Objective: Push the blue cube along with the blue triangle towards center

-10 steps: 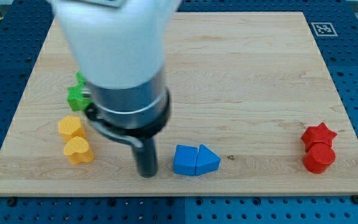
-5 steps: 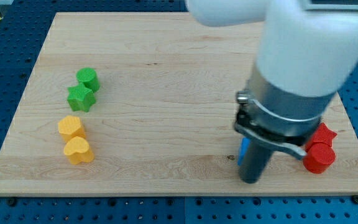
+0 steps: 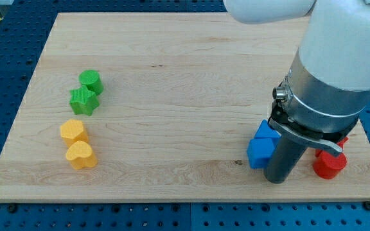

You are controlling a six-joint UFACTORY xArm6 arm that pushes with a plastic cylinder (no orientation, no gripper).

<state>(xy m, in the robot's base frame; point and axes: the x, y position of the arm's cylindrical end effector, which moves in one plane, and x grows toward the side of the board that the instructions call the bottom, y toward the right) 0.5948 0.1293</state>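
The blue cube (image 3: 259, 152) sits near the board's bottom right, with the blue triangle (image 3: 266, 130) touching it just above and partly hidden by the rod. My tip (image 3: 276, 180) rests on the board right beside the cube's lower right corner. The arm's grey and white body fills the view's upper right and hides the board behind it.
A red cylinder (image 3: 329, 164) lies just right of the rod; a red star behind it is mostly hidden. A green cylinder (image 3: 91, 81) and green star (image 3: 83, 101) sit at the left, with a yellow hexagon and a yellow heart below them. The board's bottom edge (image 3: 185, 199) is close.
The arm swept from the left of the blue pair to its right side. The blue cube and triangle now sit further right, the triangle above the cube instead of to its right.
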